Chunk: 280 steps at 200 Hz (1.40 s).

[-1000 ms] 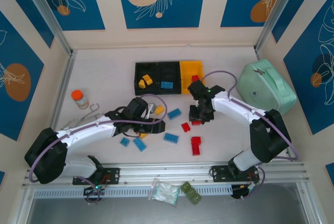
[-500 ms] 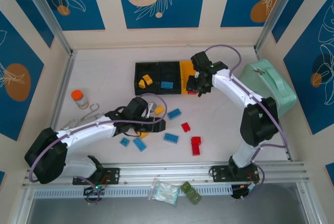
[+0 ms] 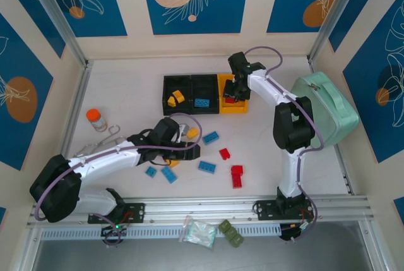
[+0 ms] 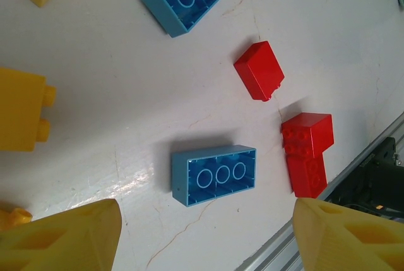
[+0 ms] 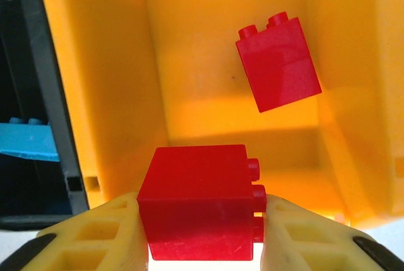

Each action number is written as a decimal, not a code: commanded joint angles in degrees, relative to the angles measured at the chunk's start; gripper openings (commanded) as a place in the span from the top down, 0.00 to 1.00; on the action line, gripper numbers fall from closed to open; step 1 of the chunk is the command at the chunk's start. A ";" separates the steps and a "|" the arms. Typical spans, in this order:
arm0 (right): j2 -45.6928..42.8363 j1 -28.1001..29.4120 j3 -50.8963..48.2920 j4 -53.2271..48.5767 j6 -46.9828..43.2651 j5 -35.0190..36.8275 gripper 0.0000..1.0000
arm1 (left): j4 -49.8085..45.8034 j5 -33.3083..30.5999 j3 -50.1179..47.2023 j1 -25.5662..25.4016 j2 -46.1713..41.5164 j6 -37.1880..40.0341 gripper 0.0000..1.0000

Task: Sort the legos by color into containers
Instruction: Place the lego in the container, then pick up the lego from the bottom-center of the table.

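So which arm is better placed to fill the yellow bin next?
Right: the right gripper holds a red brick over the yellow bin. The left gripper hangs open above a loose blue brick.

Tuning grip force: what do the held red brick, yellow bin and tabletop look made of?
Red brick: hard moulded plastic, satin; crisp edges, round studs.
Yellow bin: likely plastic, smooth, slightly glossy; seamless rounded walls.
Tabletop: maybe painted or coated board; white, glare patch, hairline cracks.

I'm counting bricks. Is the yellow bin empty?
Not empty: a red brick lies in the yellow bin; the right end effector holds a second brick.
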 commanded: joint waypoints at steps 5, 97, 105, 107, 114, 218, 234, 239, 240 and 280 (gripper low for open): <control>1.70 -0.04 2.96 -1.51 0.70 -0.26 0.52 | 0.84 -1.00 -0.46 -0.85 -1.11 -0.57 0.28; -7.87 2.30 -0.28 -2.88 -0.27 0.84 0.41 | 1.35 -1.62 -0.52 -0.91 -1.30 -0.57 0.28; -10.30 2.75 -2.68 -2.53 -0.18 0.86 0.41 | 1.36 -1.61 -0.50 -0.92 -1.26 -0.57 0.29; -10.77 2.92 -3.34 -2.38 -0.16 0.85 0.41 | 1.39 -1.57 -0.47 -0.91 -1.28 -0.57 0.28; -13.15 3.39 -5.70 -1.85 -0.18 0.63 0.41 | 1.37 -1.54 -0.51 -0.94 -1.27 -0.53 0.28; -31.69 12.67 -34.99 0.55 0.80 -1.46 0.41 | 0.59 1.08 -3.55 -0.91 -3.48 -1.18 0.28; -31.24 14.68 -37.45 0.83 1.94 -0.69 0.41 | -0.19 0.43 -5.02 -0.93 -5.03 -1.76 0.28; -31.11 15.20 -38.23 1.28 2.39 -0.78 0.41 | -0.19 0.33 -5.39 -0.91 -5.30 -2.01 0.28; -31.08 15.36 -38.40 1.45 2.51 -0.80 0.41 | -0.23 0.32 -5.50 -0.91 -5.41 -2.04 0.28; -27.08 19.04 -41.20 4.28 4.72 -1.07 0.41 | -0.02 -0.03 -6.86 -1.01 -6.71 -3.10 0.28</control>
